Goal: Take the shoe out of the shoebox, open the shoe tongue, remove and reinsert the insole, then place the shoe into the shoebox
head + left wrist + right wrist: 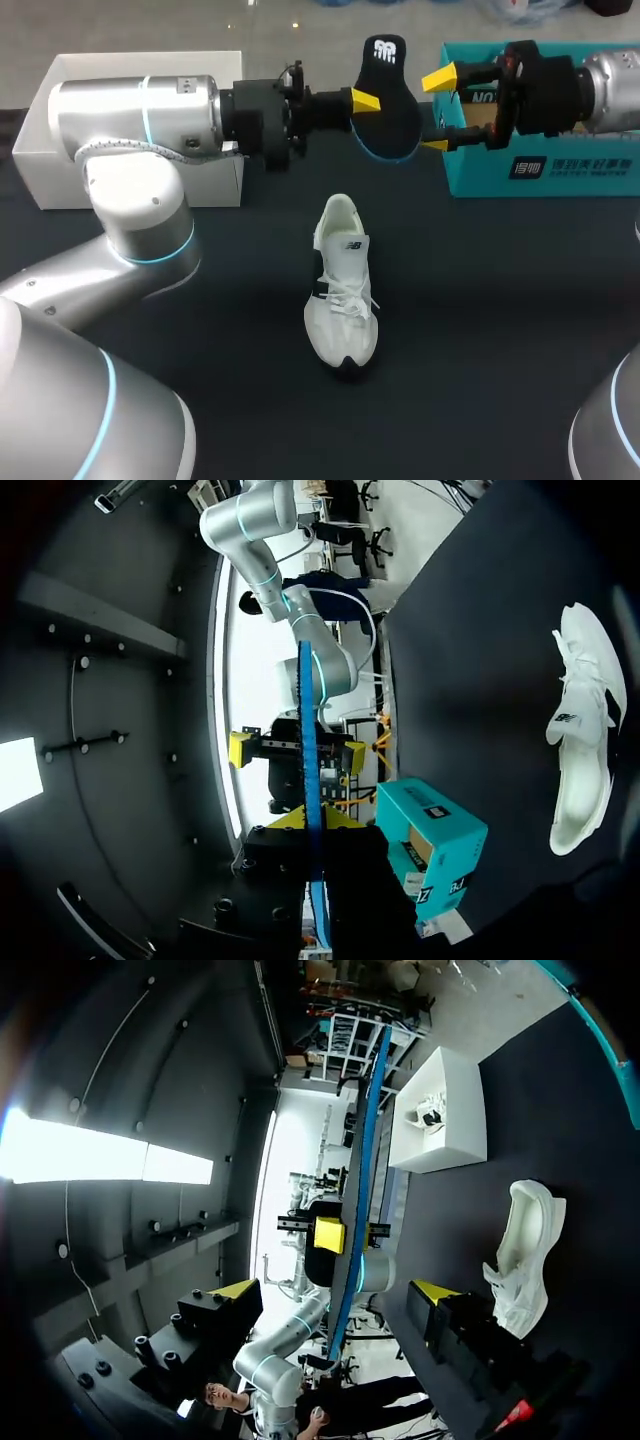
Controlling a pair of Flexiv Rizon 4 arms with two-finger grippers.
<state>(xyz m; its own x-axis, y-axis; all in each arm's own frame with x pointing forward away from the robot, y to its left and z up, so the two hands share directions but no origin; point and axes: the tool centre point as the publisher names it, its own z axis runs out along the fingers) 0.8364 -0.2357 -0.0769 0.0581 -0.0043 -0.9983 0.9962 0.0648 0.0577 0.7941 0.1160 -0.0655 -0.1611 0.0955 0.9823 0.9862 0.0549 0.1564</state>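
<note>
Head view: a white sneaker (343,290) stands upright on the dark worktop (480,320), heel at 12 o'clock, toe at 6 o'clock. Off the worktop, at the sneaker's 12 o'clock, the left gripper (362,101) holds a black insole with a blue edge (392,110), its jaws closed on it. The right gripper (438,112) comes in from 3 o'clock with its jaws spread wide, 1 yellow tip at each side of the insole's near edge. A teal shoebox (560,175) sits at the sneaker's 2 o'clock, a white box (60,150) at its 10 o'clock.

Left wrist view: the insole (307,710) runs edge-on out of the left gripper (312,822), pinched between its 2 tips. The right gripper (297,750) faces it from ahead. The teal shoebox (430,830) lies beside the jaws, the sneaker (580,730) beyond it.

Right wrist view: the right gripper (335,1295) stands open, and the insole (365,1160) passes between the tips, clear of both. The sneaker (520,1250) lies beside it; the white box (450,1100) holds another shoe (432,1112).
</note>
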